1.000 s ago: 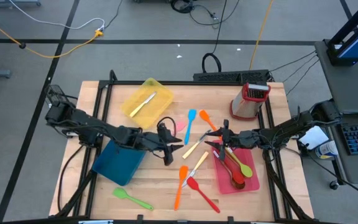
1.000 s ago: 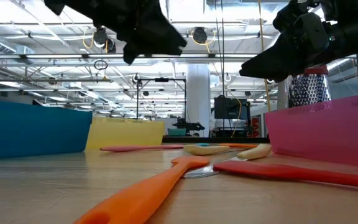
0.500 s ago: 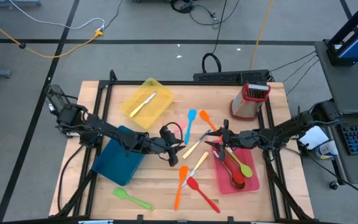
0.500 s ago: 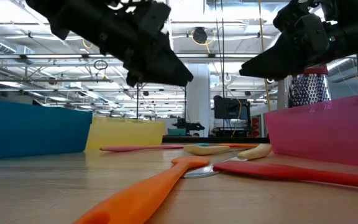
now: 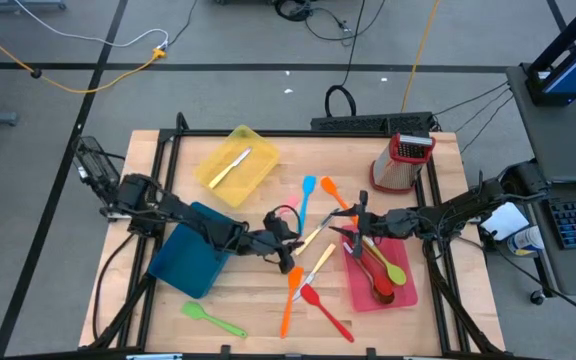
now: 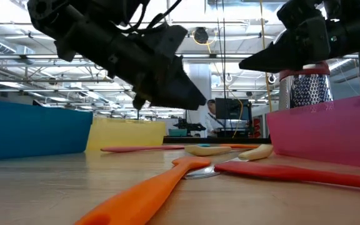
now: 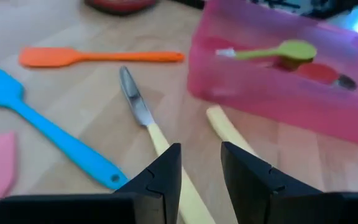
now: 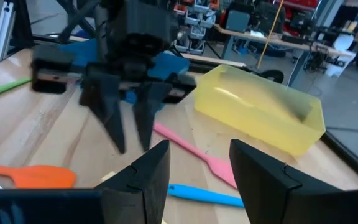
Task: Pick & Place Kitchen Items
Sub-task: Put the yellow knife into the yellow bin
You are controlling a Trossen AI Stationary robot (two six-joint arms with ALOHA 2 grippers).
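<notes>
- Left gripper [image 5: 290, 250] is hovering over mid-table, above the cream-handled knife [image 5: 311, 238]; fingers [image 7: 166, 171] are sitting spread with a narrow gap, gripping nothing.
- In the left wrist view the knife [image 7: 151, 127] is lying flat on the wood, blade pointing away, handle running into the gap between the fingers.
- A second cream-handled knife [image 5: 317, 264] is lying just beside the pink tray [image 5: 405, 292], along its left edge.
- Blue spatula [image 5: 307, 194] and an orange spatula [image 5: 334, 193] are lying side by side near table centre; a pink spatula [image 5: 289, 202] is peeking out just left of the blue one.
- Long orange spatula [image 5: 289, 298] and red spatula [image 5: 325, 311] are lying near the front edge, close to each other.
- Green spatula [image 5: 211, 319] is lying alone at front left, below the blue tray [image 5: 186, 265].
- Yellow tray [image 5: 236, 161] is holding one cream knife [image 5: 230, 167].
- Pink tray is holding a green spoon [image 5: 391, 269] plus other utensils that are too small to tell apart.
- Right gripper [image 5: 353, 228] is hanging at the pink tray's back-left corner, fingers [image 8: 143, 171] spread, empty.
- Box grater [image 5: 401, 163] is standing upright at back right, well apart from both grippers.
</notes>
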